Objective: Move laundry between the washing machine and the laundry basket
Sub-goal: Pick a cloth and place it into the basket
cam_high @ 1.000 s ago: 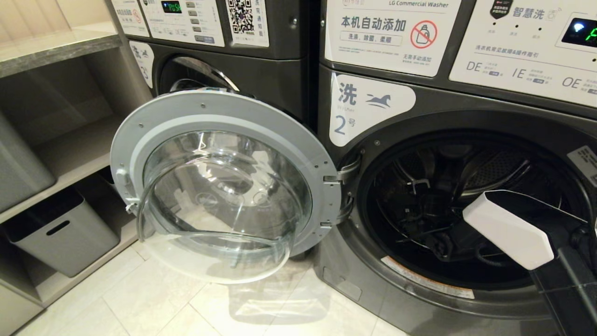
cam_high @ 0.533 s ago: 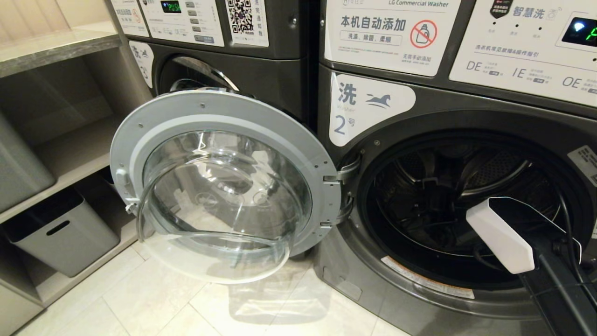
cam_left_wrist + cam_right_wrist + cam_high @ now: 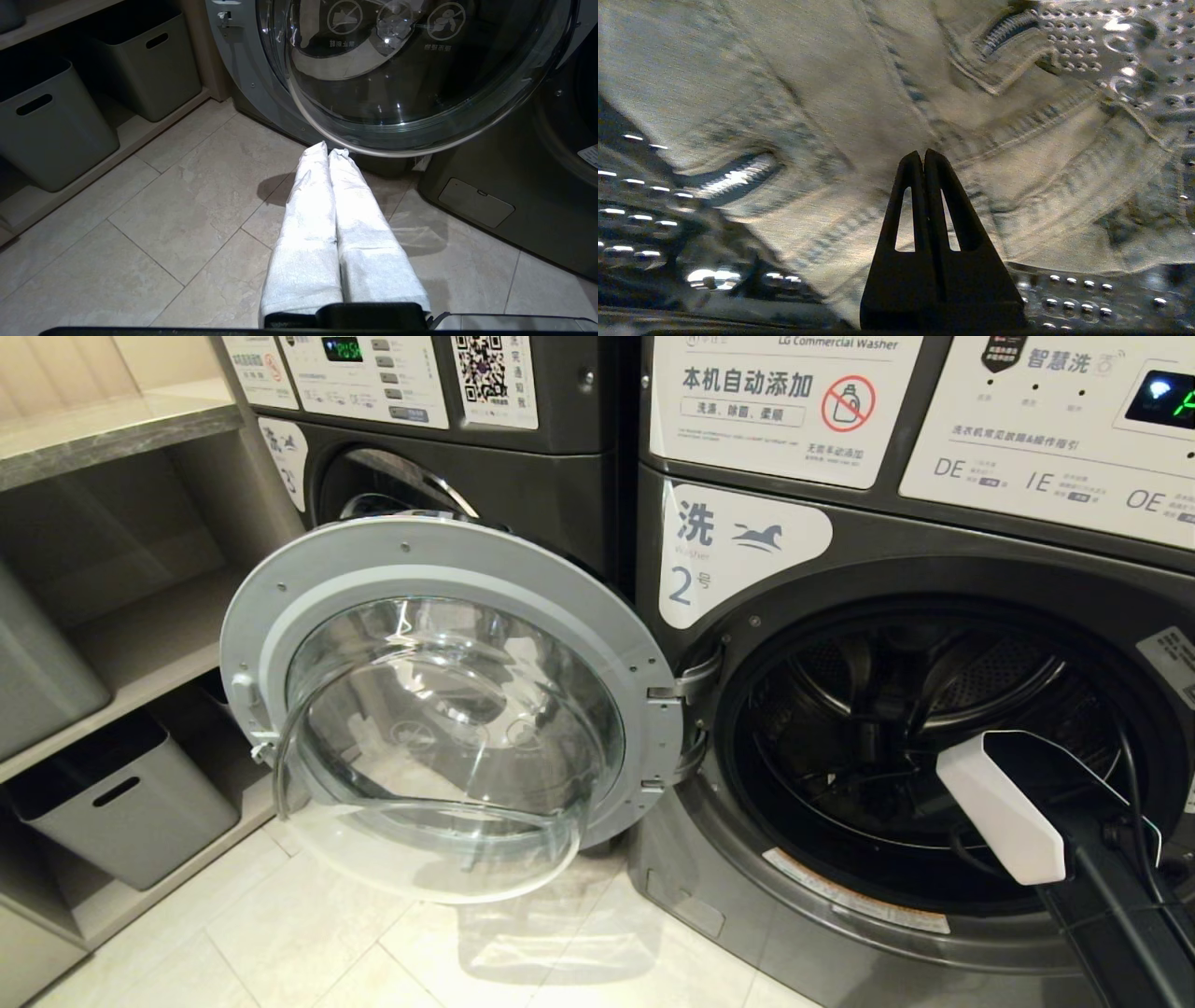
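1. Pale, faded denim garment (image 3: 878,93) with stitched seams lies in the perforated steel drum (image 3: 1134,42), just ahead of the right pincer (image 3: 923,156), whose black tips are pressed together, holding nothing.
2. White-wrapped left pincer (image 3: 328,154) hangs fully closed and empty over beige floor tiles (image 3: 163,224).
3. Round glass door (image 3: 448,709) stands open.
4. The washing machine (image 3: 934,551) reads "LG Commercial Washer" and "2".
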